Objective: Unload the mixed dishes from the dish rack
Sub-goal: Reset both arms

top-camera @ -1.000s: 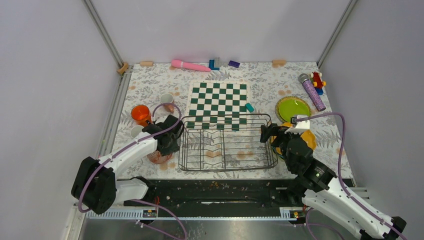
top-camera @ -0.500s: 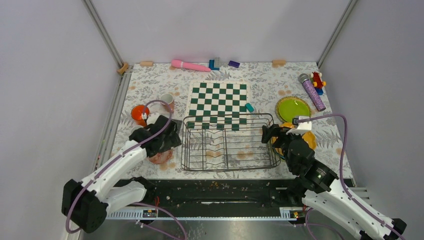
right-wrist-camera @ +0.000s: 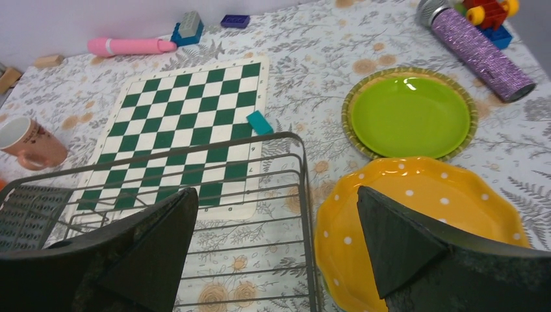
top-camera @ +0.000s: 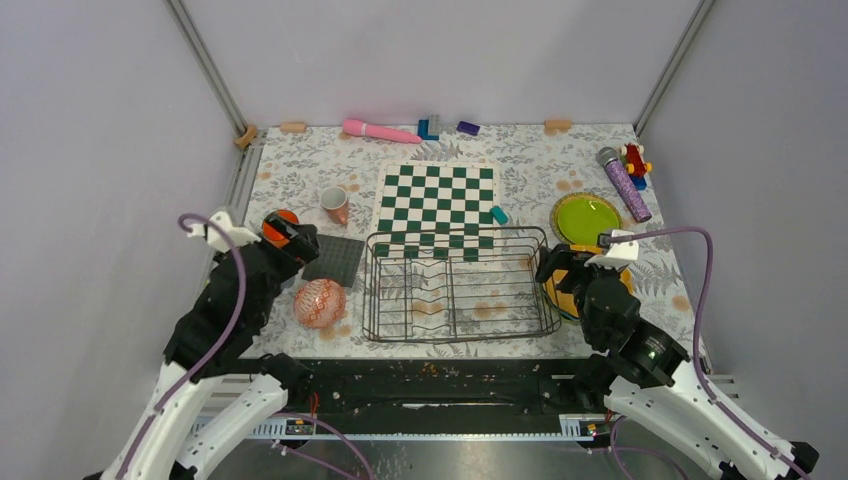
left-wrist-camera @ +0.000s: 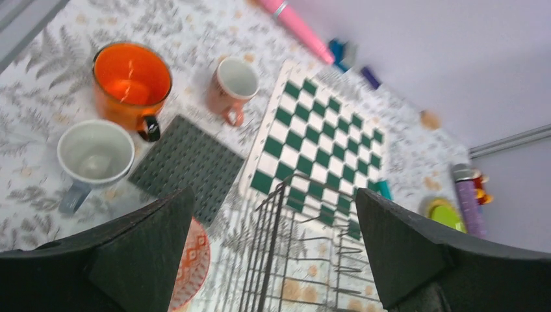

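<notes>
Now two plates (top-camera: 587, 219), three cups (left-wrist-camera: 132, 81), one bowl (top-camera: 319, 303); left hand (left-wrist-camera: 274, 195), right hand (right-wrist-camera: 276, 194) agape, empty.

Bright orange cup (left-wrist-camera: 130, 81), pale grey cup (left-wrist-camera: 94, 153), pink mug (left-wrist-camera: 234, 84). Green-and-white checks on the board (left-wrist-camera: 318, 140), dark grey studded mat (left-wrist-camera: 188, 166). The bowl (top-camera: 319, 303) shows a red-orange lattice on white. Lime green plate (right-wrist-camera: 409, 117); yellow-orange plate (right-wrist-camera: 422, 221) with white dots. Black wire rack (top-camera: 455, 290), sparkly purple tube (right-wrist-camera: 481, 42), grey fern print with orange blossoms on the desk (right-wrist-camera: 312, 65).
</notes>
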